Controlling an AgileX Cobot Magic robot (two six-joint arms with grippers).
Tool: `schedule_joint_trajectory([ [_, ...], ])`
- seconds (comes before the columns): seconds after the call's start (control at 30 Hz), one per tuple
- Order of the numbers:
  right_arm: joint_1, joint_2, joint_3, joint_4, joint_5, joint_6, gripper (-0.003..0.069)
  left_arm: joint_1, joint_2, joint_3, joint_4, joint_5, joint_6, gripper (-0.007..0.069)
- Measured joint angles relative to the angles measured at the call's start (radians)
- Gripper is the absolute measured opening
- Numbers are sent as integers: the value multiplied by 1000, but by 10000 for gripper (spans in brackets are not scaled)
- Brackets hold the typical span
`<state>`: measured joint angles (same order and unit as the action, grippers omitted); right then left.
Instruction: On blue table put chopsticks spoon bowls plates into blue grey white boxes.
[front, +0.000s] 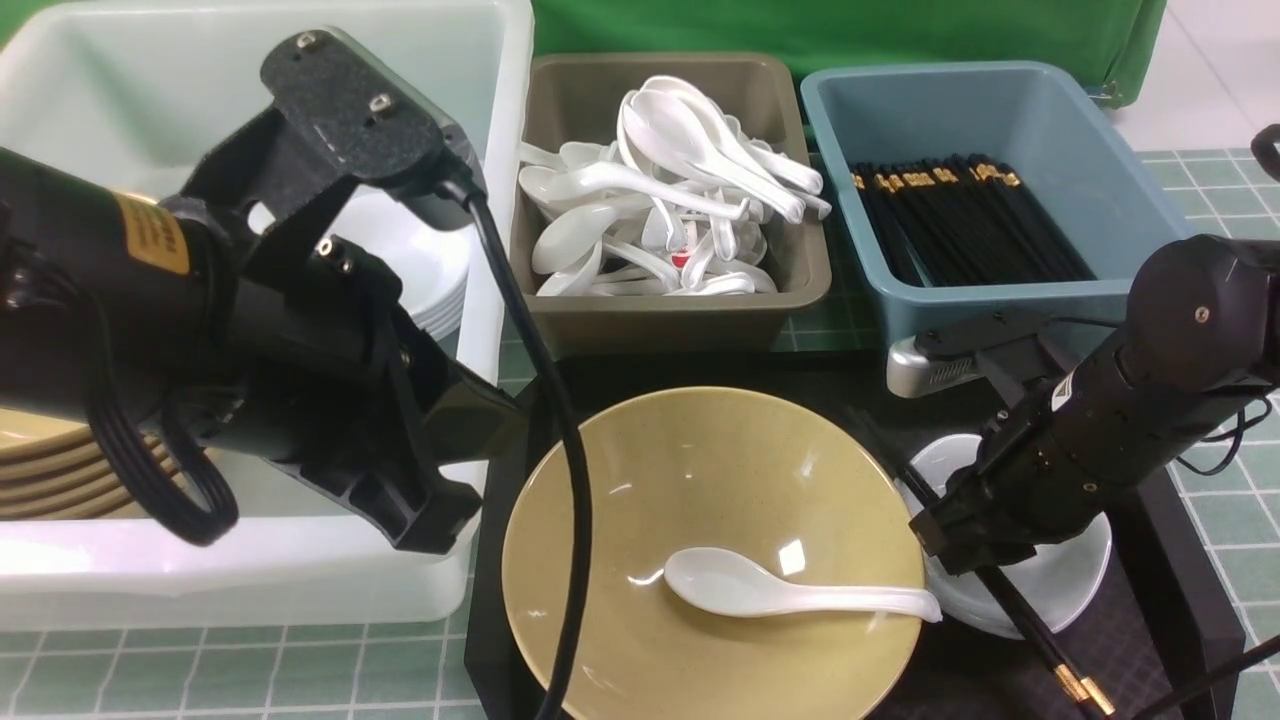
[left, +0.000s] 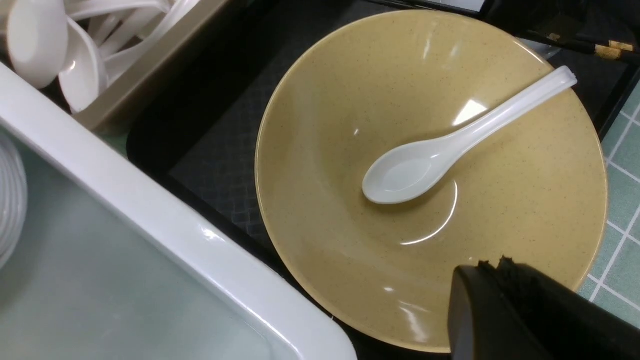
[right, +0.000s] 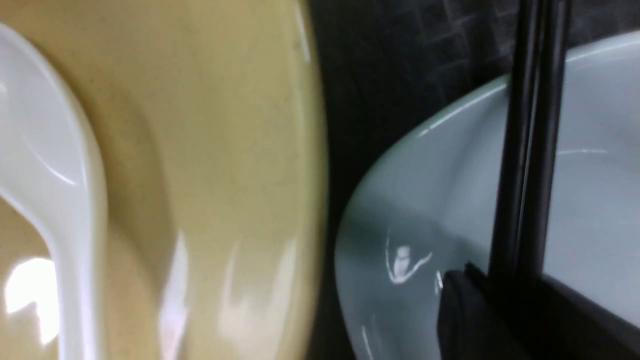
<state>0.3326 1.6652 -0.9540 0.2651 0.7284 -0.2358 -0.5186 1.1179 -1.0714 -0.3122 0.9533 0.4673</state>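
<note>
Chopsticks (front: 1040, 637) pinched between right fingers (front: 958, 540)

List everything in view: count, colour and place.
blue table: one, teal tiles, underneath
black tray: one, black, front centre
white box: one, translucent white, left
grey box: one, brownish grey, back centre
blue box: one, dusty blue, back right
tray bowl: one, tan, on black tray
stacked bowls: several, tan, in white box
stacked plates: several, white, in white box
tray plate: at least one, white, on black tray
loose spoon: one, white, in tray bowl
piled spoons: many, white, in grey box
boxed chopsticks: many, black and gold, in blue box
loose chopsticks: two, black, across tray plate
left gripper: one, black, shut, empty, by tray bowl
right gripper: one, black, at loose chopsticks, grip unclear
</note>
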Motion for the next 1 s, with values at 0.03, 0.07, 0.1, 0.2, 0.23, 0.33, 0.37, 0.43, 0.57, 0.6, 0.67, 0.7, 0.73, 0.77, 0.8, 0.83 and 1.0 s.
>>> schedule_joint_trajectory([
  [0.03,0,0,0,0,2,3,152,0,0,0,0,1,0,-6],
  [0.07,0,0,0,0,8,3,152,0,0,0,0,1,0,-6],
  [0.1,0,0,0,0,11,4,152,0,0,0,0,1,0,-6],
  [0.2,0,-4,-8,-2,50,4,152,0,0,0,0,1,0,-6],
  [0.23,0,-9,-12,-6,63,4,152,0,0,0,0,1,0,-6],
  [0.33,0,-47,-30,-35,111,4,152,0,0,0,0,1,0,-6],
  [0.37,0,-73,-45,-51,134,5,152,0,0,0,1,0,0,-6],
  [0.43,0,-106,-68,-74,162,7,152,0,0,0,1,-3,0,-6],
  [0.57,-1,-183,-187,-150,216,22,152,0,28,0,-13,-76,-5,-6],
  [0.6,-5,-187,-223,-157,214,24,152,0,41,-2,-22,-105,-4,-6],
  [0.67,-23,-183,-299,-161,189,30,152,0,92,-19,-38,-159,8,-6],
  [0.7,-25,-181,-306,-161,185,30,152,0,98,-22,-39,-164,8,-6],
  [0.73,-45,-166,-360,-164,152,44,152,0,147,-60,-47,-206,18,-6],
  [0.77,-56,-153,-391,-165,130,53,152,0,177,-87,-48,-235,29,-6],
  [0.8,-81,-113,-453,-170,80,77,152,0,239,-153,-52,-274,40,-6],
  [0.83,-93,-97,-484,-171,53,87,152,0,279,-191,-55,-292,44,-6],
  [1.0,-141,42,-623,-173,-69,162,152,0,398,-363,-56,-342,68,-6],
])
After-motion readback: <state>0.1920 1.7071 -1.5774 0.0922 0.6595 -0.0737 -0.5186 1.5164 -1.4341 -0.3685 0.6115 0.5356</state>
